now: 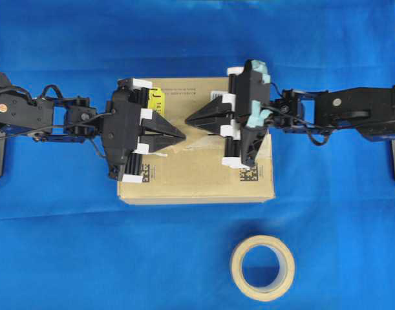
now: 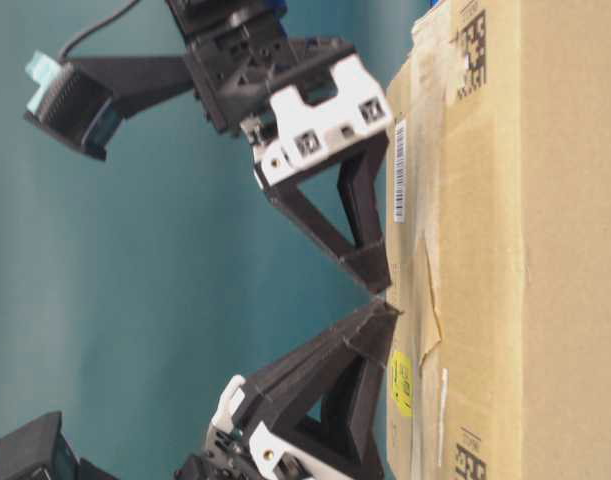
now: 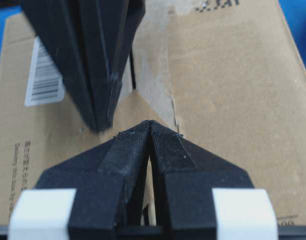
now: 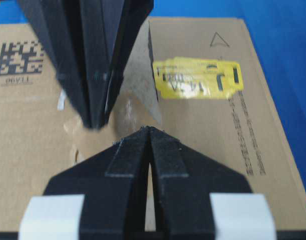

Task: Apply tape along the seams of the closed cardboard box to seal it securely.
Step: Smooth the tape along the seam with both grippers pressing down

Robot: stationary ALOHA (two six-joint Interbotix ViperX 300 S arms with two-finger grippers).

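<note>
Now I see left pincer (image 1: pixel 178 136) and right pincer (image 1: pixel 191 120) both shut, empty, tips nearly meeting over box (image 1: pixel 197 184); seam (image 3: pixel 133 75) runs 3-to-9 beneath; left marginally nearer.

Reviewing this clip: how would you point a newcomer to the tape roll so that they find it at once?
Start at the cardboard box in the middle of the blue cloth in the overhead view. Below its lower edge, apart from it, lies the tape roll: a flat beige ring, and the only round thing there.
</note>
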